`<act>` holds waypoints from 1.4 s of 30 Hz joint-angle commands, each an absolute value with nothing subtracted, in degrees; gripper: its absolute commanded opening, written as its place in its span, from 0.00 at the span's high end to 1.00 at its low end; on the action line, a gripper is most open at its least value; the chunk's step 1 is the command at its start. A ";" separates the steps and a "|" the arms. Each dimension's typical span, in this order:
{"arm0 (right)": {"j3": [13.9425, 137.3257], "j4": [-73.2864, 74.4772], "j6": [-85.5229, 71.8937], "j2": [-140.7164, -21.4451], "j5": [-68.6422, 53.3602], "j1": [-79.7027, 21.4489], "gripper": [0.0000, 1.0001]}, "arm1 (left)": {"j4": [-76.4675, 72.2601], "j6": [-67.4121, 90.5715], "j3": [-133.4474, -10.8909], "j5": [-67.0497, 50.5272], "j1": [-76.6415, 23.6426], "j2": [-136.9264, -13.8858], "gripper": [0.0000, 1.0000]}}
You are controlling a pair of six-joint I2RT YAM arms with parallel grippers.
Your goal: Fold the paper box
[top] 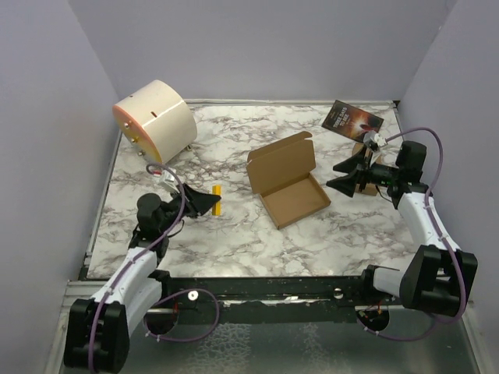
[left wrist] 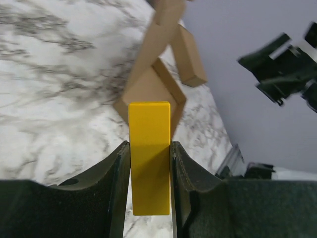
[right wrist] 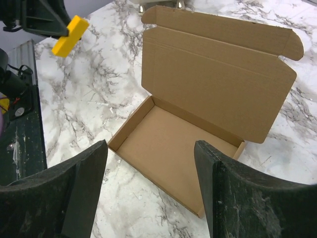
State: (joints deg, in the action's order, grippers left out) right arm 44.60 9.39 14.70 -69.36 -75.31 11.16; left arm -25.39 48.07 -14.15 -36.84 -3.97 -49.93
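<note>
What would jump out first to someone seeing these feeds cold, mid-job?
The paper box at the table's centre draws the eye first, its tray formed and its lid standing open. Next comes the bright yellow block pinched in the left gripper just left of the box, while the right gripper stands open and empty on the box's right. A large cream cylinder sits in the far left corner.

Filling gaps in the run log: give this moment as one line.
paper box: tray formed, lid up | left tool: shut on yellow block | right tool: open, empty
</note>
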 commanded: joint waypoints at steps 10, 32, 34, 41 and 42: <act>44.34 8.51 13.70 -72.50 -79.55 13.45 0.25 | -53.95 40.60 -13.96 -20.33 -34.30 -53.27 1.00; 47.81 13.01 12.09 -79.93 -72.31 16.08 0.17 | -14.20 1.15 -60.92 -0.46 -54.40 -103.17 1.00; 47.72 12.87 12.21 -79.57 -72.44 16.13 0.17 | -11.66 0.31 -63.75 -0.40 -54.42 -105.28 0.95; 47.66 12.85 12.63 -78.65 -72.51 16.33 0.17 | -4.24 1.17 -71.10 0.21 -54.49 -111.18 0.69; 47.63 12.94 12.93 -78.46 -72.60 16.34 0.17 | -4.07 1.48 -71.42 0.44 -54.54 -111.12 0.66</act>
